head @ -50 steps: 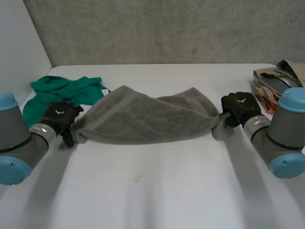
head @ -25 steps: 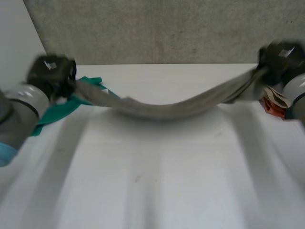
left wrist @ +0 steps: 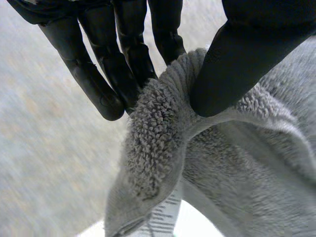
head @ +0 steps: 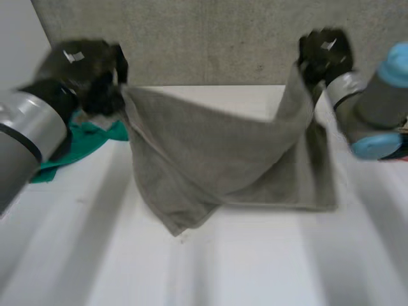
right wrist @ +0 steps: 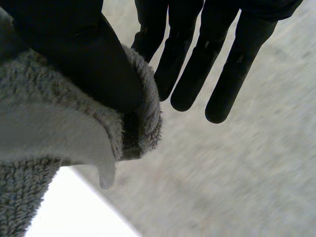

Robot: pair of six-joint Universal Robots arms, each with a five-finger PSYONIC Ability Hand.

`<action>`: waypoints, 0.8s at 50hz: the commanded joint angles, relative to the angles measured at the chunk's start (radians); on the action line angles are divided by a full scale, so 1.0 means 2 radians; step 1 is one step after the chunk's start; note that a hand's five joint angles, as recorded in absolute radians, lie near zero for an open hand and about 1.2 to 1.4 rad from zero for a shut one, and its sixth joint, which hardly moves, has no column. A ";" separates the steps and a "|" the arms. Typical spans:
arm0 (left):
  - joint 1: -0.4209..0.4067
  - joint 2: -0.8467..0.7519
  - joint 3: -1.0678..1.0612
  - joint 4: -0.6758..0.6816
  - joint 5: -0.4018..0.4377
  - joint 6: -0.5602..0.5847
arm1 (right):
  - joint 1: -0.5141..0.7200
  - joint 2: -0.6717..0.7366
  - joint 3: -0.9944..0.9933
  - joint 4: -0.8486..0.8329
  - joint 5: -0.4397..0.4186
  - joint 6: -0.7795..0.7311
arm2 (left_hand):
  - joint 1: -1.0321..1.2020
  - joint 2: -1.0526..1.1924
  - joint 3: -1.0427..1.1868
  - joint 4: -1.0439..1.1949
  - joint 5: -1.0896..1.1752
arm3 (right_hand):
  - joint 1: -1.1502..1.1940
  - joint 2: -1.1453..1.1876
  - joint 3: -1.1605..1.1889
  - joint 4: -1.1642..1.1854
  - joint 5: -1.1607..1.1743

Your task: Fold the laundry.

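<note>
a grey towel point(head: 217, 159) is held up over the white bench point(head: 255, 268) by its two upper corners. its middle is seen sagging between them, and its lower part and one loose corner reach down to the bench. the left hand point(head: 89, 67) is clamped on one top corner of the towel. in the left wrist view the thick hem is pinched between the thumb point(left wrist: 247, 59) and the fingers point(left wrist: 128, 64), and a white label point(left wrist: 163, 217) is seen hanging below the pinched hem. the right hand point(head: 325, 51) is clamped on the other top corner, where the terry edge is pressed by the thumb point(right wrist: 84, 59) against the nearly straight fingers point(right wrist: 192, 69). a green cloth point(head: 70, 146) is seen on the bench, just beside the towel corner held by the left hand.
</note>
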 commanded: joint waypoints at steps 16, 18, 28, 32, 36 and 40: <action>-0.053 0.018 0.075 -0.077 -0.043 -0.004 | 0.006 -0.105 0.073 0.170 0.102 -0.021 | 0.120 0.101 0.106 0.101 0.122 | -0.462 -0.472 -0.475 -0.477 -0.476; -0.059 0.018 0.093 -0.088 -0.046 -0.004 | 0.001 -0.132 0.112 0.199 0.093 -0.014 | 0.120 0.101 0.106 0.101 0.122 | -0.462 -0.472 -0.475 -0.477 -0.476; -0.077 0.016 0.116 -0.099 -0.047 -0.013 | -0.027 -0.167 0.190 0.120 0.034 0.022 | 0.120 0.101 0.106 0.101 0.122 | -0.070 -0.080 -0.083 -0.085 -0.084; -0.085 0.016 0.134 -0.099 -0.047 -0.018 | -0.024 -0.170 0.197 0.110 0.033 0.035 | 0.120 0.101 0.106 0.101 0.122 | -0.246 -0.256 -0.259 -0.260 -0.259; -0.097 0.016 0.156 -0.108 -0.050 -0.017 | -0.008 -0.188 0.222 0.153 0.034 0.054 | 0.120 0.101 0.106 0.101 0.122 | -0.358 -0.368 -0.371 -0.373 -0.372; -0.109 0.013 0.178 -0.119 -0.059 -0.016 | 0.004 -0.217 0.270 0.192 0.030 0.084 | 0.120 0.101 0.106 0.101 0.122 | -0.260 -0.270 -0.273 -0.275 -0.273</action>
